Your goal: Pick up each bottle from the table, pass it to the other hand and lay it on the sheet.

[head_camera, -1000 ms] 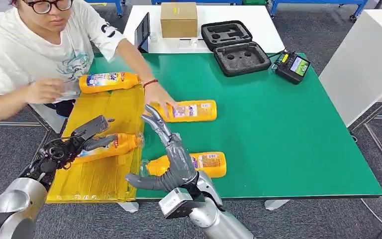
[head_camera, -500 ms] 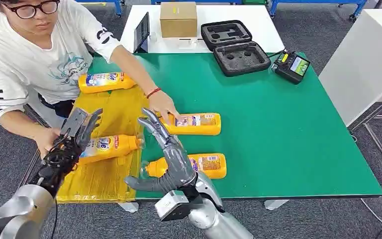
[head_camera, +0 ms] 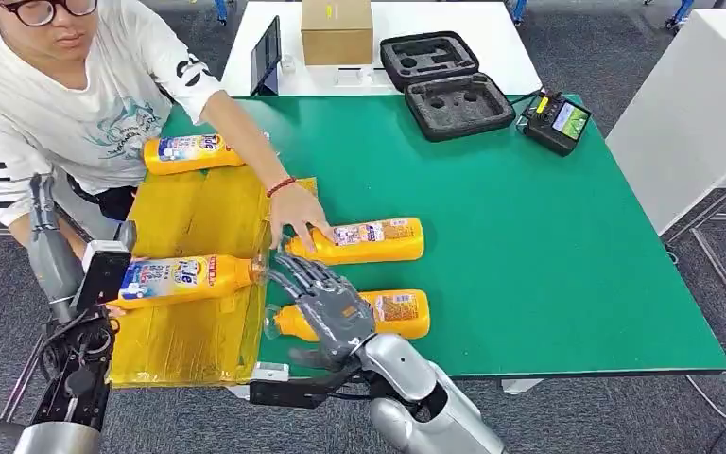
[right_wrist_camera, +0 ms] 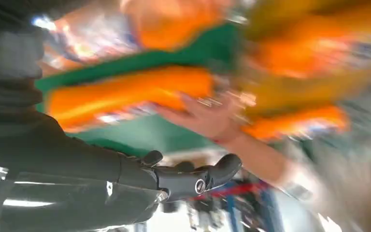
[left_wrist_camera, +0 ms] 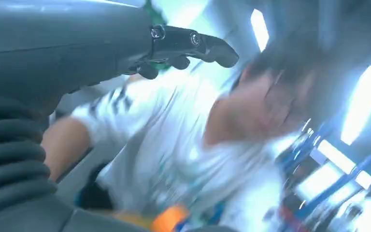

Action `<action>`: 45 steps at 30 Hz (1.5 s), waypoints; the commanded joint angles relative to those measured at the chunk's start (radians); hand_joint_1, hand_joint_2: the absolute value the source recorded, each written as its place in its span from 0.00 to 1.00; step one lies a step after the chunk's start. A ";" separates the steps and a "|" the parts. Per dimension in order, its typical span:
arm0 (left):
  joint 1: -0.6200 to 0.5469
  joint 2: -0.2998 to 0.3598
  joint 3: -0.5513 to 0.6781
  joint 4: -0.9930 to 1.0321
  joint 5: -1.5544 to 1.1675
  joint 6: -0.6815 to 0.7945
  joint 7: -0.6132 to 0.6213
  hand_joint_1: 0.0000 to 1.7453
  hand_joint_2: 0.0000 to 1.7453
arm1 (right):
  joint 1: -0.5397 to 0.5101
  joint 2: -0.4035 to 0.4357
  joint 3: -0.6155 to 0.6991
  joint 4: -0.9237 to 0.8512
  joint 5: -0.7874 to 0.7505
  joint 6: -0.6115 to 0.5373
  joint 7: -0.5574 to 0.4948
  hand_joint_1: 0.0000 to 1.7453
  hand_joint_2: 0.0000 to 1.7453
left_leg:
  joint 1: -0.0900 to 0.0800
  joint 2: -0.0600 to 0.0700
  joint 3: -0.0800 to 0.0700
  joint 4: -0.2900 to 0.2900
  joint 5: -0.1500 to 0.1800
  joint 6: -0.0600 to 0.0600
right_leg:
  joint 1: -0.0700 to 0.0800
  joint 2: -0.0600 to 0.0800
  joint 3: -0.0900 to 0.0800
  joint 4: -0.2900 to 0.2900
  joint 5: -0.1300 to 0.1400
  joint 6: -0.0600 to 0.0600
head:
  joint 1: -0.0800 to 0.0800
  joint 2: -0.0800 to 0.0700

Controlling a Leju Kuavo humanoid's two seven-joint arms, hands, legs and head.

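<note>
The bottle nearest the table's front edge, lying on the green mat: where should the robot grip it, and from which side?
Probably around the wide labelled body of the nearest bottle, coming from above with the right hand, which hovers over its neck. It lies flat on its side, neck toward the yellow sheet, so fingers can likely wrap across its width.

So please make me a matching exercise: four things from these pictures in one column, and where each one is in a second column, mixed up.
Things:
1. cardboard box
2. black case
3. bottle with the person's hand on it
4. bottle near the left hand

Places:
A. on the yellow sheet
B. on the white table behind
C. open, across the edge of the white and green tables
D. lying on the green table, middle

Pairs: 1-B, 2-C, 3-D, 4-A
</note>
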 commanded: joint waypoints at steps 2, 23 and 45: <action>0.139 -0.154 0.162 -0.592 -0.146 0.000 0.006 0.00 1.00 | -0.013 -0.138 -0.087 0.064 0.029 0.050 0.074 0.00 1.00 | 0.001 0.000 0.002 0.001 -0.002 0.000 | 0.000 0.001 0.003 -0.001 -0.001 0.001 | 0.000 0.000; 0.150 -0.171 0.146 -0.572 -0.084 0.000 0.006 0.00 1.00 | -0.090 -0.109 -0.142 0.342 -0.078 0.126 0.050 0.00 1.00 | 0.000 -0.002 0.002 -0.001 -0.002 0.000 | 0.000 0.000 0.003 -0.001 -0.001 0.000 | 0.000 0.000; 0.195 -0.022 -0.090 -0.301 0.444 -0.041 0.006 0.00 1.00 | -0.106 -0.090 -0.186 0.477 -0.196 0.172 -0.053 1.00 1.00 | 0.000 -0.004 0.007 -0.003 0.000 0.000 | 0.000 -0.003 0.007 -0.003 -0.001 0.000 | 0.000 0.000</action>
